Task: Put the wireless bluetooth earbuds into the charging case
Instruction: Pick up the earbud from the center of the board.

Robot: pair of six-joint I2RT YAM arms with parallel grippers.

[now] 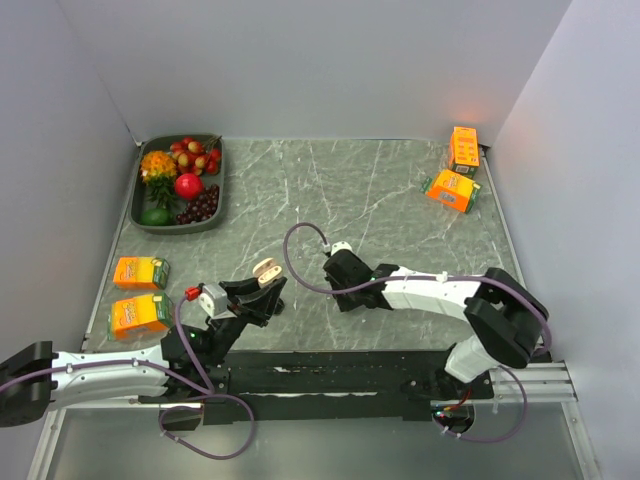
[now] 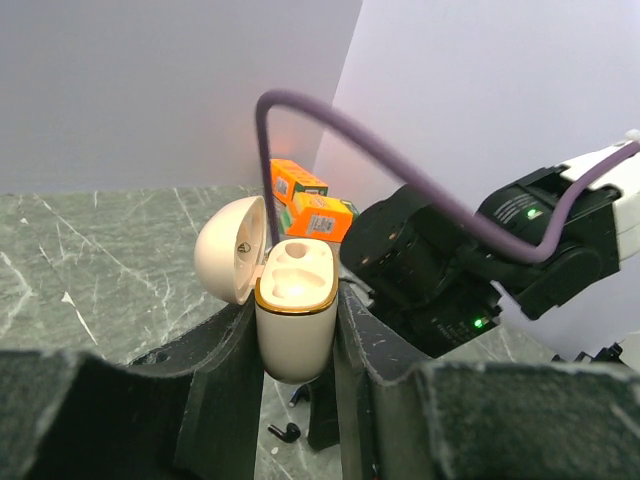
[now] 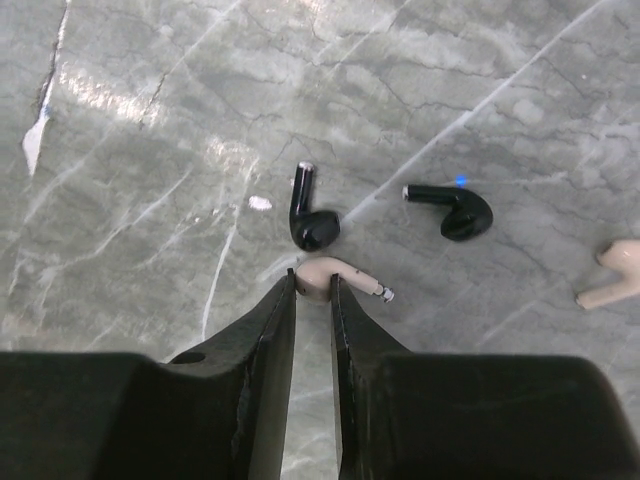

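Note:
My left gripper (image 1: pixel 262 287) is shut on a cream charging case (image 2: pixel 295 300) and holds it upright above the table. The case's lid (image 2: pixel 230 248) is open and both wells are empty. The case also shows in the top view (image 1: pixel 266 270). Two tiny black earbuds (image 3: pixel 312 222) (image 3: pixel 455 210) lie on the marble table. One black earbud shows below the case in the left wrist view (image 2: pixel 287 432). My right gripper (image 3: pixel 313 285) is down at the table, shut on a cream earbud (image 3: pixel 330 274) right beside the nearer black one. A second cream earbud (image 3: pixel 612 280) lies at the right.
A grey tray of fruit (image 1: pixel 218 190) stands at the back left. Two orange cartons (image 1: pixel 140 272) (image 1: pixel 138 315) lie at the left edge and two more (image 1: pixel 462 148) (image 1: pixel 450 190) at the back right. A purple cable (image 1: pixel 300 255) loops between the arms.

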